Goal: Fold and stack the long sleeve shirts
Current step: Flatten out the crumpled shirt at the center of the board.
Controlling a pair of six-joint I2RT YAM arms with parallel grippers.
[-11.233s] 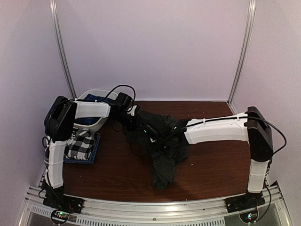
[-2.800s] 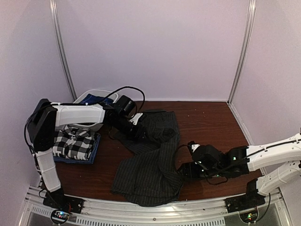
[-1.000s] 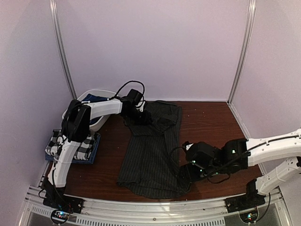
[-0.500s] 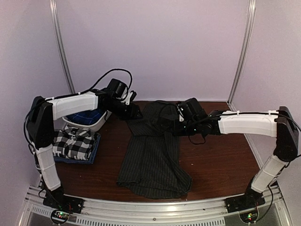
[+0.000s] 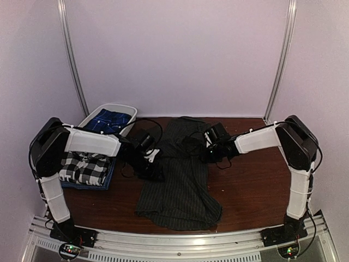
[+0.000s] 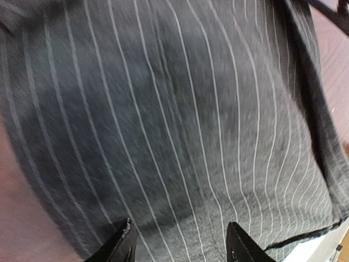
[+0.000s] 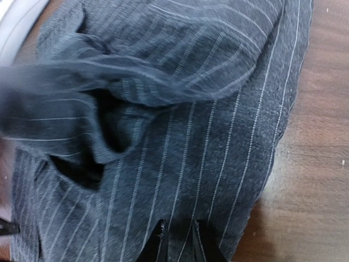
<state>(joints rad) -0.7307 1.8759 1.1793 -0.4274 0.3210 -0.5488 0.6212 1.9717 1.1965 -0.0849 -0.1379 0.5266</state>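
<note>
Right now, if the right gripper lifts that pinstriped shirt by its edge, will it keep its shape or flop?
Probably flops: the pinstriped shirt lies in soft folds, bunched at its far end. It looks thin, so likely light, draping and dragging when lifted.

I work over a dark brown wood-grain table (image 5: 251,185) under soft, even light. Behind it rises a plain pale lilac back wall (image 5: 174,54), with a slim metal post (image 5: 72,60) at each corner where the side walls (image 5: 27,65) meet it. An aluminium rail (image 5: 180,243) edges the near side.
</note>
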